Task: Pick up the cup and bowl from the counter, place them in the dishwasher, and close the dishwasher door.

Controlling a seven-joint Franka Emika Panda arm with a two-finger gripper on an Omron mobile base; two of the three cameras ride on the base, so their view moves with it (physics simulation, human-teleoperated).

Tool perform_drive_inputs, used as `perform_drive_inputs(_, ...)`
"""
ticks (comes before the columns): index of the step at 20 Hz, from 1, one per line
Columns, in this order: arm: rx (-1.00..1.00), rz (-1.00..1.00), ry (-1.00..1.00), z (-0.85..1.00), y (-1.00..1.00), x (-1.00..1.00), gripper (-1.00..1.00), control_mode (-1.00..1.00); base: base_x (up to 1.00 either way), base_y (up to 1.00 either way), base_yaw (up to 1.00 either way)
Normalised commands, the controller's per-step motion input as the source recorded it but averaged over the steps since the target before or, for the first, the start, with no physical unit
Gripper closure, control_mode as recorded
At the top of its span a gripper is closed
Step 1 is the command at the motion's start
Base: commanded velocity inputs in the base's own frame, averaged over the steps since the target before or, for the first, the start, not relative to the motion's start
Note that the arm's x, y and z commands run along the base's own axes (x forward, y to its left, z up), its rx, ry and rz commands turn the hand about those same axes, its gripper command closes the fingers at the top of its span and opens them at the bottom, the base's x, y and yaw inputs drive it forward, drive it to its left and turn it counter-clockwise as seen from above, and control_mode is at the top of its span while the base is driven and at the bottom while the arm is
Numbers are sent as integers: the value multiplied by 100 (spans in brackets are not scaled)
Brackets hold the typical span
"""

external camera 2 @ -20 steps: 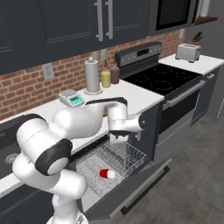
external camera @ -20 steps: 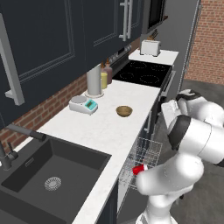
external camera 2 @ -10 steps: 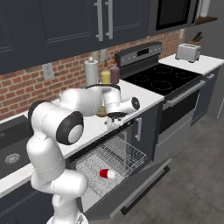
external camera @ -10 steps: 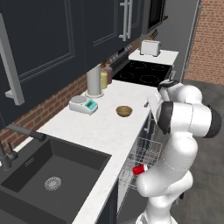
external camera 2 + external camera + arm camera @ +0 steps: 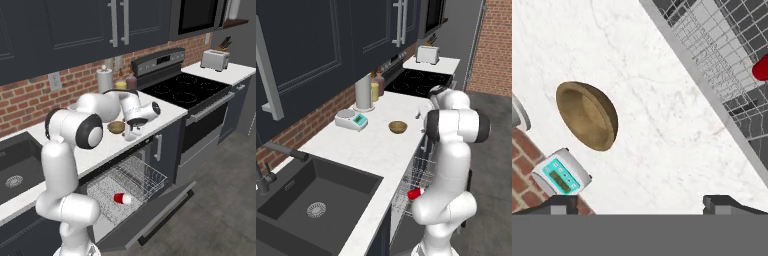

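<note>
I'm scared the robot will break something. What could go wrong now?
The bowl sits on the counter off to one side of the open gripper, so a straight grab might miss or push it toward the scale. The dishwasher door hangs open, and the cup lies on its side in the rack, so it might roll.

left base view looks forward and down along the counter (image 5: 371, 150) from behind-left. right base view faces it from behind-right. hand view looks closely down. all three share the bowl (image 5: 398, 126) (image 5: 116, 127) (image 5: 587, 115).
</note>
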Motion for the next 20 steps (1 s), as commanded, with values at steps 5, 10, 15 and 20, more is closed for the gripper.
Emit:
perform_drive_inputs(5,-2,0,8,-29,14,39,-100,-100,0,0,0)
perform_drive_inputs(10,-4,0,7,-36,23,34,-100,-100,0,0,0)
perform_drive_inputs(15,-4,0,3,-37,31,28,-100,-100,0,0,0)
perform_drive_inputs(20,-6,0,0,-25,21,13,-100,-100,0,0,0)
